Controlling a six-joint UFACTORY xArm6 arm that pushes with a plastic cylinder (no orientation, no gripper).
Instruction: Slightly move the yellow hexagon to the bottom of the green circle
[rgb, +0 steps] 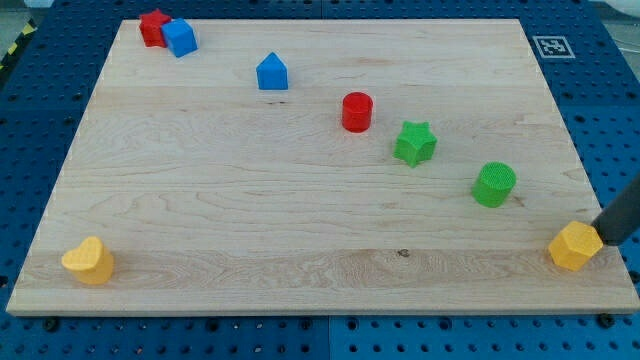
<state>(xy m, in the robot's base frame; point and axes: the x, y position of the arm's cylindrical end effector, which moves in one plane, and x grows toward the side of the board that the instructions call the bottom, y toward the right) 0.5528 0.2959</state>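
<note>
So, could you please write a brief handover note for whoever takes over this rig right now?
My tip touches the right side of the yellow hexagon, near the board's bottom-right corner.
The green circle sits up and to the view's left of the hexagon, apart from it.
Done: contact made.
Left: push the hexagon toward the view's left until it sits just below the green circle.

Up at your view's top left, a red star block (152, 26) sits touching a blue cube (181, 38). Further right, a blue house-shaped block (272, 72), then a red cylinder (357, 111), then a green star (414, 143). Bottom left corner: a yellow heart (88, 261), alone on the wooden board (250, 200).
</note>
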